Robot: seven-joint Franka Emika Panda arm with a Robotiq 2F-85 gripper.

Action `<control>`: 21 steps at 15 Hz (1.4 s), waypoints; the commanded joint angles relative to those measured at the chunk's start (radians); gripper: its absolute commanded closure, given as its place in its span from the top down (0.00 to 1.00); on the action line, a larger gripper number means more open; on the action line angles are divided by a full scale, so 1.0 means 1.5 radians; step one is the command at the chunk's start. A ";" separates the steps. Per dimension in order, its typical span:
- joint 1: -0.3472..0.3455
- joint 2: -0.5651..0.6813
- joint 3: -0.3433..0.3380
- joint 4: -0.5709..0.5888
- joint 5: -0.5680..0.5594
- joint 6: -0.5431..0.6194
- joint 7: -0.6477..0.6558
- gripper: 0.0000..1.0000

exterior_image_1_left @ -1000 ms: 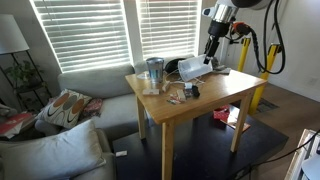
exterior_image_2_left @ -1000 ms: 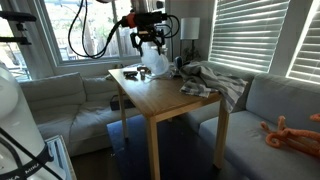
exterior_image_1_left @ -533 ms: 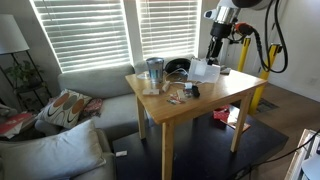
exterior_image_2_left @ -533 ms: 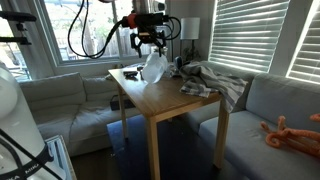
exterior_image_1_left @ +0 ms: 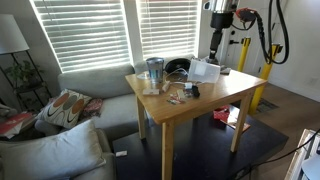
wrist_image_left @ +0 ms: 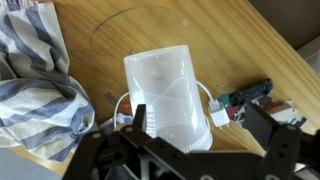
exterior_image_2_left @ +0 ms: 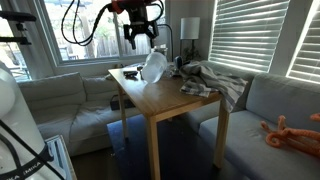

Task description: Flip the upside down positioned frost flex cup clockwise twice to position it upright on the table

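Observation:
The frost flex cup (exterior_image_1_left: 203,70) is a frosted whitish cup resting on the light-wood table (exterior_image_1_left: 215,97) near its far edge; it also shows in an exterior view (exterior_image_2_left: 153,67). In the wrist view the cup (wrist_image_left: 163,90) appears to lie on its side with its ridged rim toward the camera. My gripper (exterior_image_1_left: 216,42) hangs above the cup, apart from it, and also shows in an exterior view (exterior_image_2_left: 140,30). In the wrist view the gripper (wrist_image_left: 200,125) is open and empty, with its fingers either side of the cup's rim end.
A grey tumbler (exterior_image_1_left: 154,72) stands at the table's far corner. A striped cloth (exterior_image_2_left: 205,80) (wrist_image_left: 30,70) lies beside the cup. A white charger with cable (wrist_image_left: 220,112) and a small black device (wrist_image_left: 250,95) lie next to it. Sofas flank the table.
The gripper has let go of the cup and risen at a slant. The cup now rests alone.

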 commanded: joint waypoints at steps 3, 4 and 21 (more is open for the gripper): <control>0.001 0.002 0.007 0.008 0.000 -0.007 0.007 1.00; 0.000 0.003 0.004 0.004 0.000 -0.006 0.005 1.00; 0.038 0.361 0.084 0.335 -0.283 -0.035 0.733 1.00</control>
